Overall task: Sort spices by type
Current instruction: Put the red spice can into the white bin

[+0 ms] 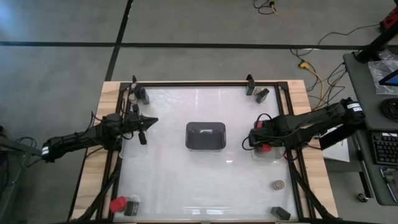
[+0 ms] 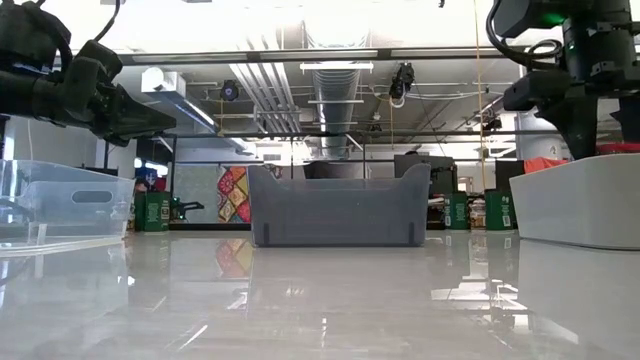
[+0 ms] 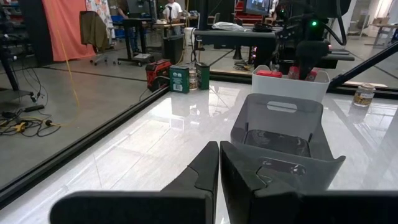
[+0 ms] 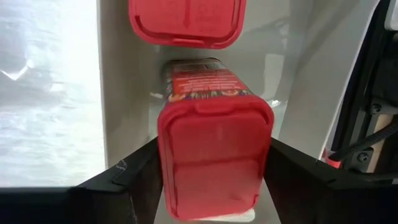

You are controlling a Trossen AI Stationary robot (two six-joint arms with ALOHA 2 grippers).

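Observation:
My right gripper [image 1: 262, 140] [image 4: 214, 186] hangs over the opaque white bin [image 1: 271, 155] at the table's right edge and is shut on a bright red spice block [image 4: 214, 155]. A second red block [image 4: 186, 22] lies in that bin beyond it. My left gripper [image 1: 147, 124] [image 3: 219, 168] hovers shut and empty left of the dark rectangular tray [image 1: 205, 135]. A tan-topped jar [image 1: 134, 97] and a dark block [image 1: 143, 95] stand at the far-left corner. Two dark blocks [image 1: 262, 94] stand far right, a red block [image 1: 117, 204] and a dark one [image 1: 132, 208] near left, and a jar [image 1: 278, 185] and a dark block [image 1: 281, 213] near right. My right gripper pinches the red block at its lid end [image 4: 168, 162], one finger [image 4: 140, 177] on each long side. The fingers come from above, pointing down into the bin. The lid faces the wrist camera and the labelled body [image 4: 202, 81] points down. Whether its lower end rests on the bin floor is hidden.
The dark tray [image 2: 340, 205] sits at the table's middle. A clear tray [image 2: 60, 200] lies under the left arm, and the right bin's wall [image 2: 580, 195] shows below the right arm. A black frame rail [image 1: 205, 83] rims the glossy table; bare surface lies near the middle.

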